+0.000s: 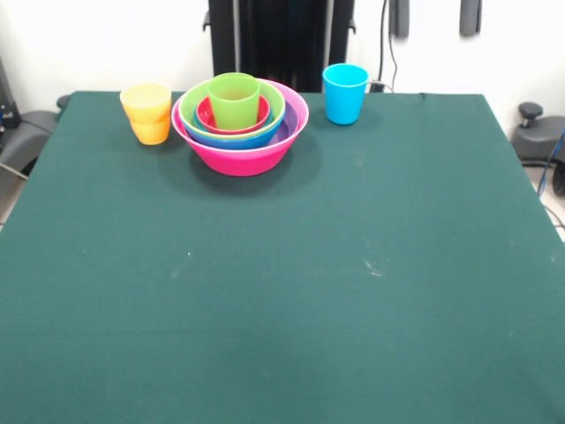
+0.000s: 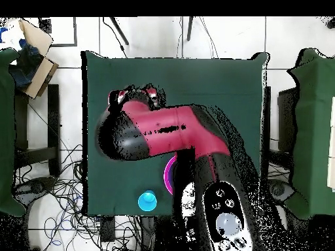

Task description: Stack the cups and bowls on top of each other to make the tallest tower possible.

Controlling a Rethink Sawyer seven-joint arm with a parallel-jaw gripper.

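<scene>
Tower (image 1: 240, 132): pink bowl (image 1: 243, 157) outermost, purple, blue, lt green, red bowls nested inside, green cup (image 1: 234, 100) upright at centre. Sits at 12 o'clock on bench (image 1: 282, 291), nested wide-to-narrow, prob. for stability. Yellow cup on orange cup (image 1: 147, 113) at tower's 9; blue cup (image 1: 344, 93) at 3, apart. Arm (image 2: 163, 134) covers tower overhead; hand state: open.

Five nested bowls (image 1: 240, 146), four cups (image 1: 345, 93), one table (image 1: 282, 291).
</scene>
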